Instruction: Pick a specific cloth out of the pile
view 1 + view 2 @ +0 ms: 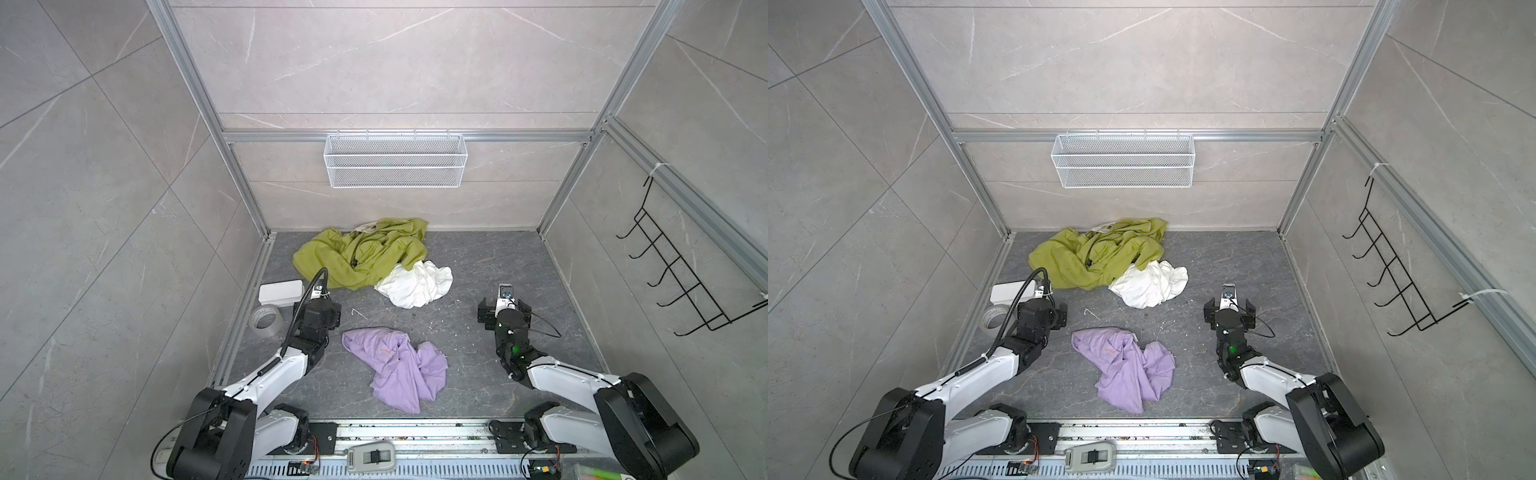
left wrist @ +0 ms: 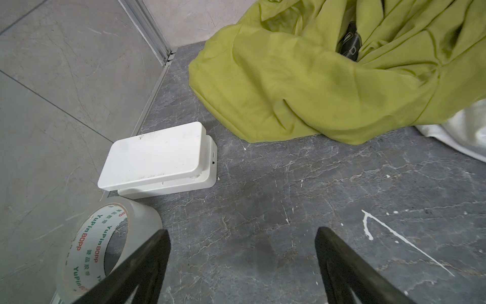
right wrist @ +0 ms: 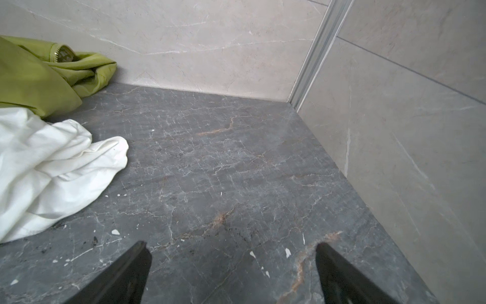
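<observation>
Lilac cloth lies crumpled on the dark bench, between the two grippers and slightly behind them toward the robot's base, touching neither. The left gripper is open and empty above bare bench, with a tape roll and a white box on its outer side. The right gripper is wide open and empty. Ahead of both grippers sits the pile: a green garment and a white garment, apart from the cloth.

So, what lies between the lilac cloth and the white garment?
Only bare floor with white specks, from lilac cloth to white garment; both top views show it.
</observation>
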You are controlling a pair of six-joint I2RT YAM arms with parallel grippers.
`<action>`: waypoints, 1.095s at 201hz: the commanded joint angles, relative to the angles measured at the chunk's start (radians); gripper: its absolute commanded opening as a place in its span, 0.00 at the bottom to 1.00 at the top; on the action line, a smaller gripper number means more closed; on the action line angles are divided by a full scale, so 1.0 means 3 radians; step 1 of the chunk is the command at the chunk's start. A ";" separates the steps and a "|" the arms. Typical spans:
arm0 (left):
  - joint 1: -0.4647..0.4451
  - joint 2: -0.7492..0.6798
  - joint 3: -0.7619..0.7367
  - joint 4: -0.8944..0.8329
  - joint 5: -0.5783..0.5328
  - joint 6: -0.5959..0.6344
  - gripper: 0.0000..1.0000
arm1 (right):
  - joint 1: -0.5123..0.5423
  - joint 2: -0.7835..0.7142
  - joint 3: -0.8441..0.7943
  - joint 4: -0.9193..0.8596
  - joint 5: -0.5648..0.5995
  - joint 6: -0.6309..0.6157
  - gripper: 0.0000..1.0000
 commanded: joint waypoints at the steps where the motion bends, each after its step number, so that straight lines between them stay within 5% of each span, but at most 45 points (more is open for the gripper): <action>1: 0.0087 0.0228 0.0068 0.0499 0.0100 0.0114 0.89 | -0.0013 0.0218 -0.0073 0.0713 0.0153 -0.0150 1.00; 36: 0.0260 0.0560 0.0022 0.0897 0.0339 0.0099 0.88 | -0.0016 0.0303 -0.0052 0.0790 -0.0076 -0.0219 0.99; 79: 0.0492 0.0657 0.0121 0.0742 0.0819 -0.0002 0.87 | -0.0016 0.0464 0.0014 0.0866 -0.0135 -0.0351 1.00; 137: 0.0761 0.0592 0.0090 0.0717 0.1373 -0.0064 0.87 | -0.0088 0.0877 0.0095 0.1280 0.0204 -0.0311 0.99; 187: 0.0814 0.0513 0.0011 0.0791 0.1401 -0.0095 0.87 | -0.0430 0.0736 0.0107 0.0955 -0.0359 -0.0026 1.00; 210: 0.0814 0.0309 -0.0078 0.0774 0.1581 0.0060 0.87 | -0.0834 0.0767 0.0119 0.0759 -0.0928 0.0296 0.99; 220: 0.0814 0.0254 -0.0082 0.0738 0.1536 0.0103 0.88 | -0.0916 0.1011 0.0096 0.1227 -0.0956 0.0272 1.00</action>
